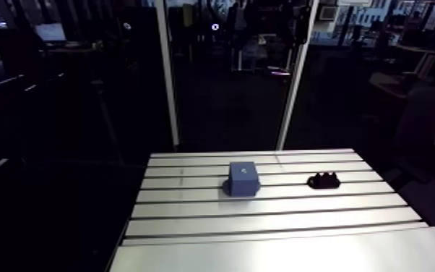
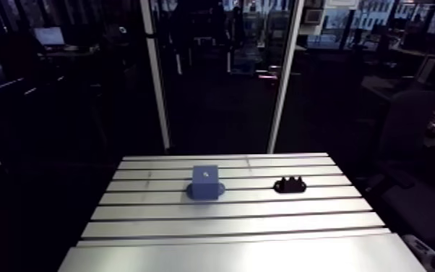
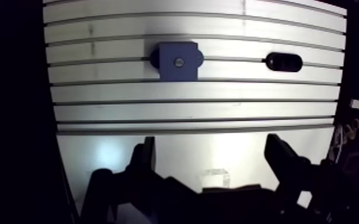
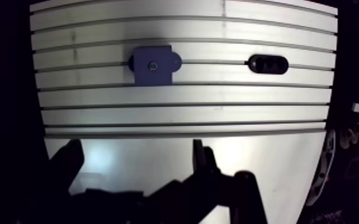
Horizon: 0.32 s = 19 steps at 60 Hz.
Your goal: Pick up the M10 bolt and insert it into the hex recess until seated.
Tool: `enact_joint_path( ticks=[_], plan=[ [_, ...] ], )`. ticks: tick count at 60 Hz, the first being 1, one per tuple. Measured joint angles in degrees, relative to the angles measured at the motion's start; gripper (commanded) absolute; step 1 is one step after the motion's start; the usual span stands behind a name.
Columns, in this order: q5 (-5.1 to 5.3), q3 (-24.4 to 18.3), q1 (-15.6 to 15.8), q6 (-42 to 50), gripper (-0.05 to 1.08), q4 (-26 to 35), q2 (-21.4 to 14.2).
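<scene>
1. A slotted aluminium table (image 1: pixel 264 231) carries two things, both on its far half in the arm view.
2. A blue square block on a rounded base flange (image 1: pixel 243 179) sits astride one of the table's slots.
3. A small pale round spot (image 3: pixel 179 61) shows at the middle of the block's top face. Whether this is the hex recess is too small to tell.
4. A low black oval holder (image 1: pixel 324 180) lies along the same slot, apart from the block and not touching it.
5. Small dark knobs rise from the holder's top in the arm view, and in the wrist view two darker spots show on it. The M10 bolt cannot be told apart as its own shape, and nothing else on the table looks like one.
6. The two-fingered black gripper (image 3: pixel 212 143) hangs over the bare near strip of the table, with the block and holder both ahead of it and well clear.
7. Its fingers (image 3: pixel 148 158) stand wide apart with only bare table between them, so the jaws are open and carry nothing.
</scene>
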Motion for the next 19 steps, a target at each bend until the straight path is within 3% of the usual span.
enact_joint_path(
  ticks=[19],
  plan=[
    [0.15,0.9,0.2,-0.1,0.01,0.1,-0.6]
  ],
)
